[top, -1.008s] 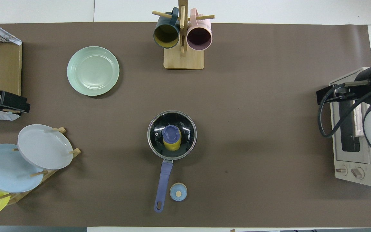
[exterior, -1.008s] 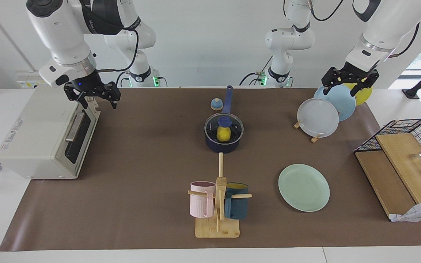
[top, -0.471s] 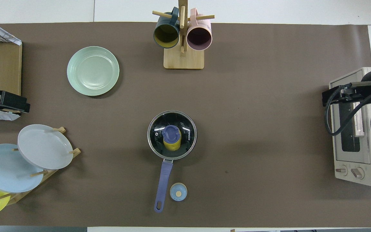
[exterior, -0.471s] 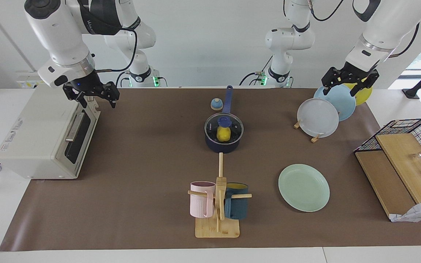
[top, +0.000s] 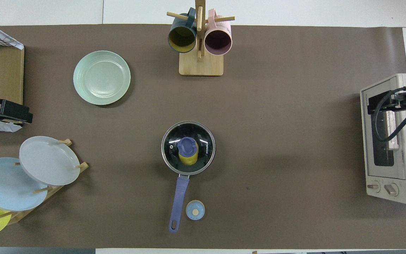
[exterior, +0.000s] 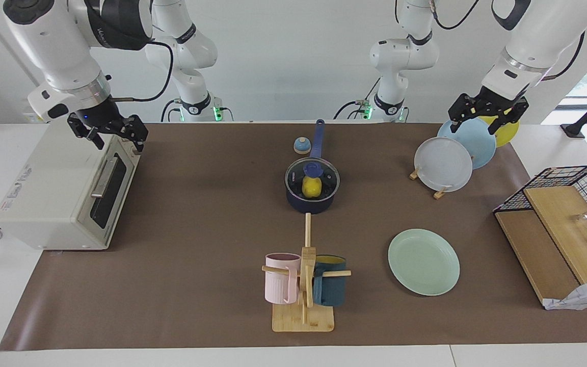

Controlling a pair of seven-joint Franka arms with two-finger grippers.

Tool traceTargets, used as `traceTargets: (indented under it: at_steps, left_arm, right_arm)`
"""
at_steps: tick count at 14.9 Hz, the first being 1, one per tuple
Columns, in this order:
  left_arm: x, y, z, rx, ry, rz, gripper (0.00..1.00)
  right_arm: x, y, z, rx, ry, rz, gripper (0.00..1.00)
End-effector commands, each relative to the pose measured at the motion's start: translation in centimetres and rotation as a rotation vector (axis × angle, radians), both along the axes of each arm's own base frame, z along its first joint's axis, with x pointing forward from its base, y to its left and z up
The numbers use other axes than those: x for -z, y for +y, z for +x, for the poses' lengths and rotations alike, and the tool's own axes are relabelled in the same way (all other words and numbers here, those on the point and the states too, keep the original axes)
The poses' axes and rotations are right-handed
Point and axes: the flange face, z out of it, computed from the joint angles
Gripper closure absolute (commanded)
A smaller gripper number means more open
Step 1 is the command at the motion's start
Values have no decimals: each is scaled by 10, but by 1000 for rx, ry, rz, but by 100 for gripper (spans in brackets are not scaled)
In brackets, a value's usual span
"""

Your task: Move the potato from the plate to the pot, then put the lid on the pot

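The dark navy pot (exterior: 310, 200) (top: 210, 155) stands mid-table with its blue handle (top: 177, 203) pointing toward the robots. The clear glass lid (exterior: 326, 176) (top: 203, 139) with a blue knob sits on the pot. The yellow potato (exterior: 311, 187) (top: 188, 159) shows through the glass, inside the pot. The mint-green plate (exterior: 423, 261) (top: 102, 77) lies bare, farther from the robots, toward the left arm's end. My right gripper (exterior: 119, 145) (top: 374, 102) hangs open over the toaster oven, holding nothing. My left gripper (exterior: 477, 125) (top: 4, 111) waits open beside the plate rack.
A toaster oven (exterior: 64, 188) stands at the right arm's end. A rack of grey, blue and yellow plates (exterior: 444, 163) and a wire basket with wooden boards (exterior: 558, 224) are at the left arm's end. A mug tree (exterior: 303, 285) stands farther out; a small blue-and-tan dome (exterior: 301, 146) is beside the pot handle.
My right gripper has drawn slightly farther from mid-table, still over the toaster oven at the right arm's end. The left arm, pot, lid and potato have not moved.
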Motion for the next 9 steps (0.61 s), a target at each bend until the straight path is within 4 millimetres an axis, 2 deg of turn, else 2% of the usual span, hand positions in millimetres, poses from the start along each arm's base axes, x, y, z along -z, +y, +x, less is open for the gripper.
traceTargets:
  at_steps: [1, 9]
  left_arm:
    - [0, -1, -7, -5, -15, 10, 0]
    - [1, -5, -8, 5, -14, 10, 0]
  right_arm:
    - [-9, 2, -4, -28, -7, 20, 0]
    - [-17, 11, -7, -42, 8, 25, 0]
